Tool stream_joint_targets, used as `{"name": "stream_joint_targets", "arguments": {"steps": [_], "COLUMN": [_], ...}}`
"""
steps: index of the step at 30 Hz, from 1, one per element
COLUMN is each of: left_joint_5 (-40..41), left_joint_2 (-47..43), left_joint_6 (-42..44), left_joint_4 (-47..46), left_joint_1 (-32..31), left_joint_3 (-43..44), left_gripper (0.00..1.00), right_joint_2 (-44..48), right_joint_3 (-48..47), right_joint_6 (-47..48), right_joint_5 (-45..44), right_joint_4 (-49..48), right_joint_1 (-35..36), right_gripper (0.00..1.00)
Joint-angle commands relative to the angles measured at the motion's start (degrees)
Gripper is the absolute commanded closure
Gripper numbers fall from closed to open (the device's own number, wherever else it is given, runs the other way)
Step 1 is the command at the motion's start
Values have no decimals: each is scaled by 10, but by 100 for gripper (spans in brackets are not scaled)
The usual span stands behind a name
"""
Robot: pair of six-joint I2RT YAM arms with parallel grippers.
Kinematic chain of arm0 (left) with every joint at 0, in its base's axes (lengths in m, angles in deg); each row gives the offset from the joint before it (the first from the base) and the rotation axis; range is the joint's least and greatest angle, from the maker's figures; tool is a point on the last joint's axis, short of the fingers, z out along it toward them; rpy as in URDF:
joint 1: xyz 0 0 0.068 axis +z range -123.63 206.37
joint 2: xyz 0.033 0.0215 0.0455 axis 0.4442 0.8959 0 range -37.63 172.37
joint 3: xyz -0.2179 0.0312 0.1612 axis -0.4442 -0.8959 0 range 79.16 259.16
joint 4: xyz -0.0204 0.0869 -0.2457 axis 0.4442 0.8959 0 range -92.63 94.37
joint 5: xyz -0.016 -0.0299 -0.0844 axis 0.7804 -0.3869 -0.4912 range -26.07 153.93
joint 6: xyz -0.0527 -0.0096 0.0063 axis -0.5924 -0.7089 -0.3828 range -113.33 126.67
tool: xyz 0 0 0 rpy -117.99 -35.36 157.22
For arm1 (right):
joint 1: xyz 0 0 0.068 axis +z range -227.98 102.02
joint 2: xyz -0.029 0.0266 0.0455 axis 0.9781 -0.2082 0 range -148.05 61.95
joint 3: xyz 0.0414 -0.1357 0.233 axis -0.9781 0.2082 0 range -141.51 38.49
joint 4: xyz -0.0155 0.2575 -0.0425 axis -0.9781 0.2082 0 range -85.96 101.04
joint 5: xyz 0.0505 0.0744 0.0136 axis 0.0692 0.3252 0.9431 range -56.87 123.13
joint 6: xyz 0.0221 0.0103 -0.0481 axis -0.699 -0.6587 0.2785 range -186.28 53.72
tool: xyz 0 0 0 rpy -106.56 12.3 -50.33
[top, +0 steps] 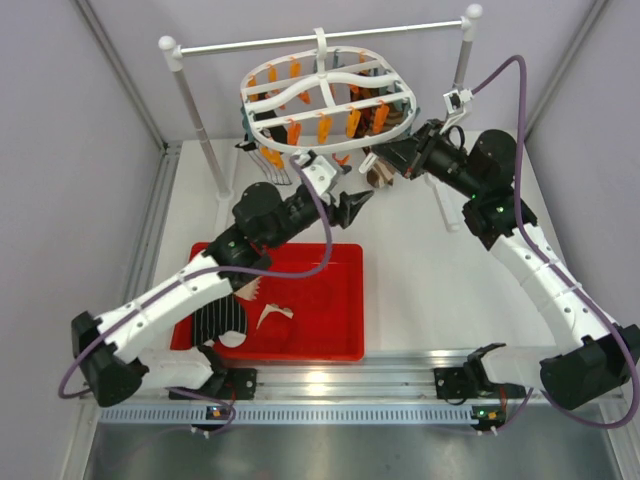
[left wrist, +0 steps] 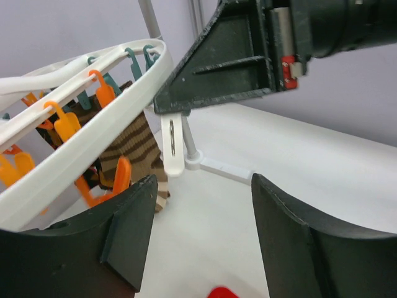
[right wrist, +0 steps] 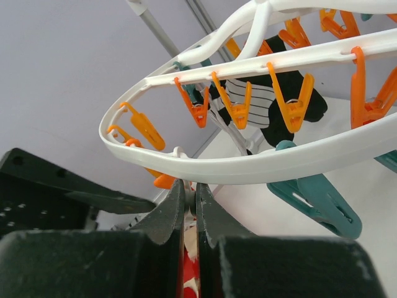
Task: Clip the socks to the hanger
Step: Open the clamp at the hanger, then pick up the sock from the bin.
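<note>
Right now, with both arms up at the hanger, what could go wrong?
1. The right gripper is shut just under the hanger rim; a pull could swing it on the rod.
2. The open left gripper sits close to the right one; they could collide.
3. Either could knock the brown striped sock loose.

White hanger [right wrist: 248, 167] above the black right gripper [right wrist: 190, 186], orange clips [right wrist: 291, 105] and one teal clip [right wrist: 316, 198] beside it, brown-striped sock [left wrist: 133, 146] ahead of the black left gripper [left wrist: 203, 180], black sock [right wrist: 260, 99] with thin white stripes, red tray [top: 340, 300]
</note>
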Motion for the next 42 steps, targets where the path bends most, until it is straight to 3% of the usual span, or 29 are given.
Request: {"name": "stream_joint_targets", "arguments": {"steps": [1, 4, 5, 9, 15, 17, 18, 24, 26, 37, 42], "left_joint_5": [-35, -55, -104, -158, -175, -134, -87, -18, 56, 49, 109], "left_joint_2": [-102, -174, -190, -241, -207, -171, -160, -118, -107, 16, 15], "left_joint_6": [-21, -24, -27, -69, -19, -11, -23, -134, -196, -330, -384], "left_joint_4": [152, 261, 283, 405, 590, 626, 631, 613, 594, 576, 547], "left_joint_1": [0, 8, 21, 145, 220, 223, 230, 277, 283, 288, 310], "left_joint_3": [-20, -58, -69, -107, -99, -95, -101, -109, -115, -170, -223], "left_gripper": [32, 32, 33, 34, 36, 38, 41, 44, 44, 46, 48], "right_joint_2": [6, 8, 7, 7, 10, 10, 11, 16, 15, 9, 13], "right_joint_3": [-22, -15, -13, -7, -4, -2, 1, 9, 13, 6, 13], "right_joint_6": [14, 21, 22, 25, 42, 45, 45, 50, 49, 59, 57], "right_joint_5": [-3, -5, -5, -4, -3, -2, -3, -11, -12, -16, -21], "right_joint_4": [-13, -14, -14, -13, 3, 8, 8, 12, 8, 16, 15], "right_joint_1": [-7, -10, -10, -14, -16, -17, -17, -17, -17, -18, -18], "right_gripper": [100, 100, 100, 100, 100, 100, 100, 100, 100, 100, 100]}}
